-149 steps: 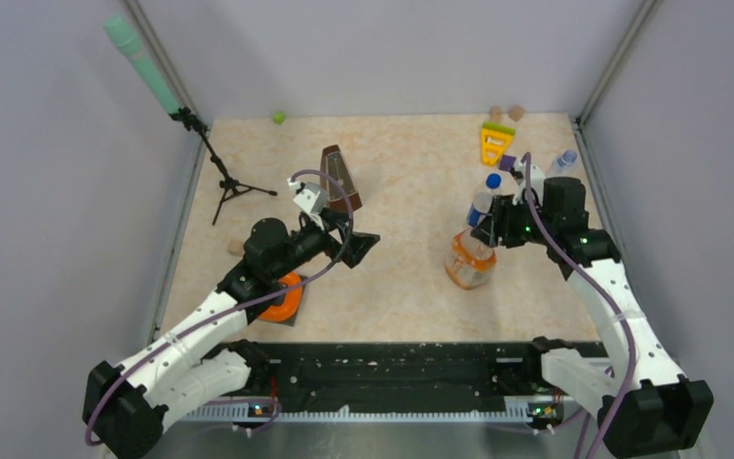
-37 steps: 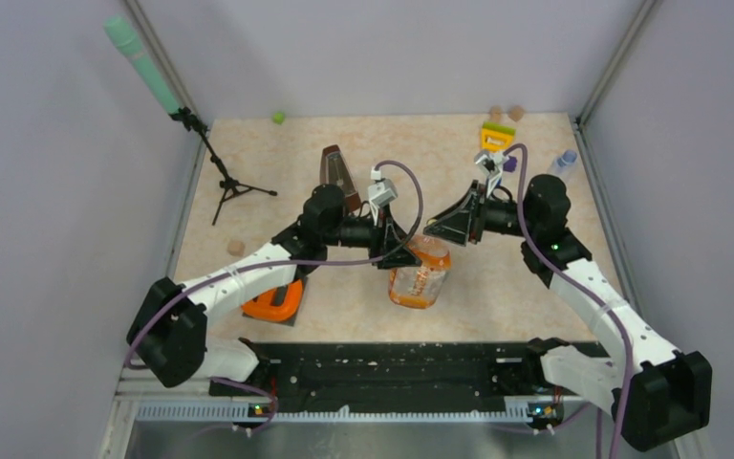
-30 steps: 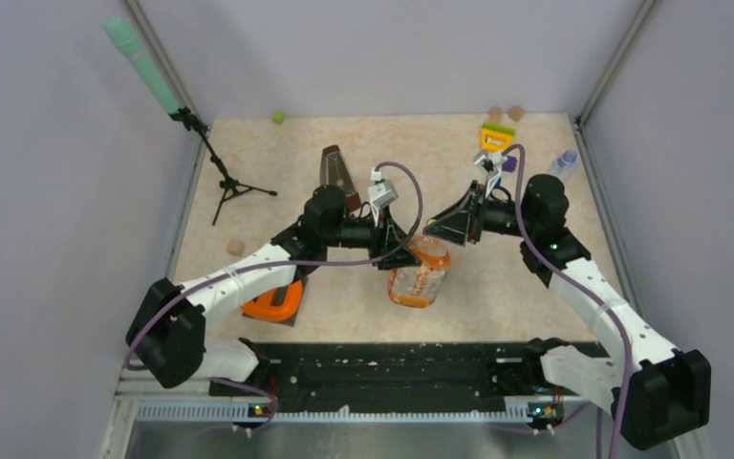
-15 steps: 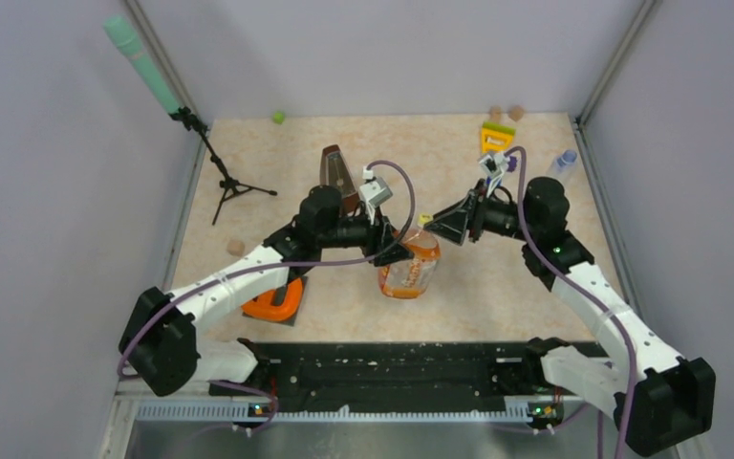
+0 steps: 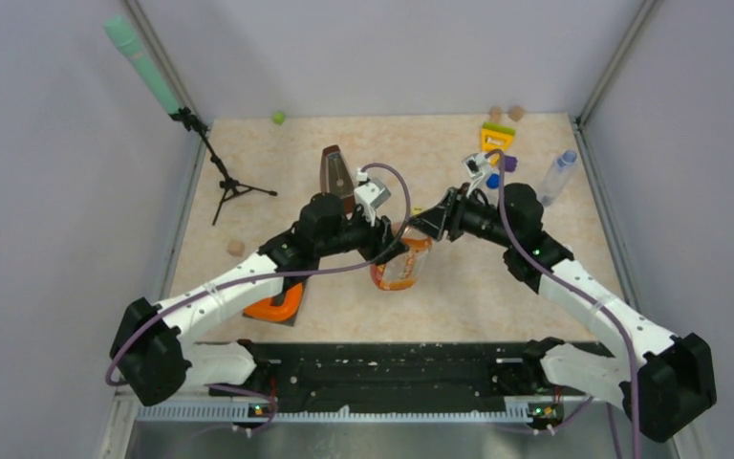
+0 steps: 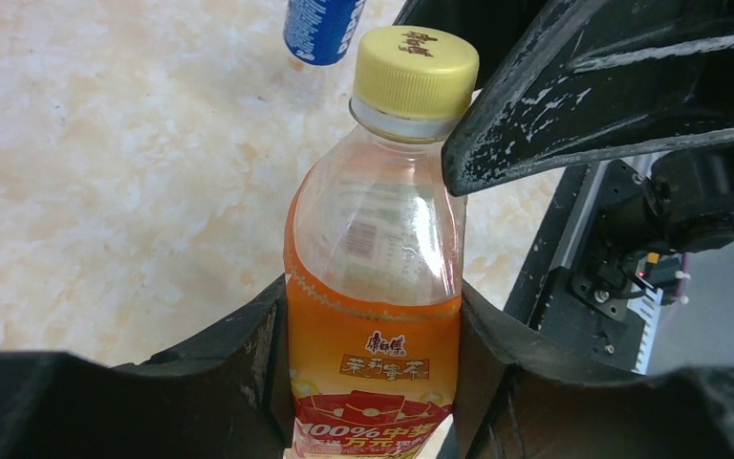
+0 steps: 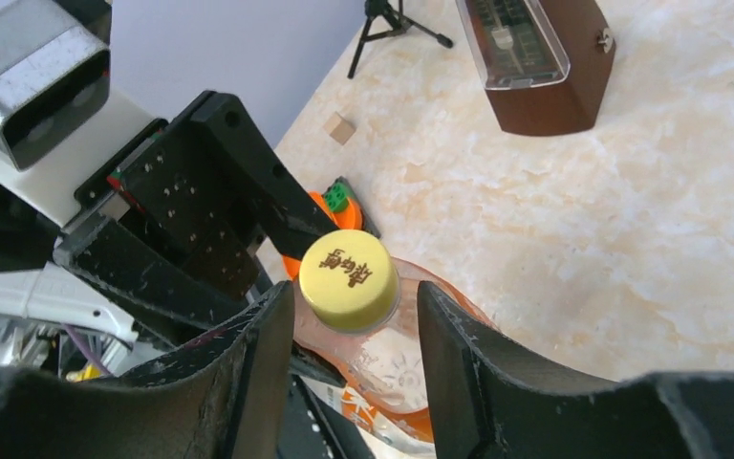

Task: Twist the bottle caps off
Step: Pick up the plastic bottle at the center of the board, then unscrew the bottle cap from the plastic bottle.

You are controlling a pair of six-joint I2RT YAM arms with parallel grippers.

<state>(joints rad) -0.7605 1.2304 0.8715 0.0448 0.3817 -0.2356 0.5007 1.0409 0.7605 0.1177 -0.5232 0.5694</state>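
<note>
My left gripper is shut on the orange-labelled body of the squat bottle, holding it tilted above the table. Its yellow cap sits on the neck. My right gripper is open and straddles the cap. The left finger is close against it, and a gap shows at the right finger. A slim clear bottle stands at the far right. The blue label of another bottle shows beyond the cap.
A brown metronome stands just behind my left wrist. A green microphone on a tripod is at the back left. An orange object lies under my left arm. A yellow toy and wooden discs sit at the back right.
My left arm carried the bottle leftward and tilted its neck toward the right gripper. The right gripper moved in around the yellow cap.
</note>
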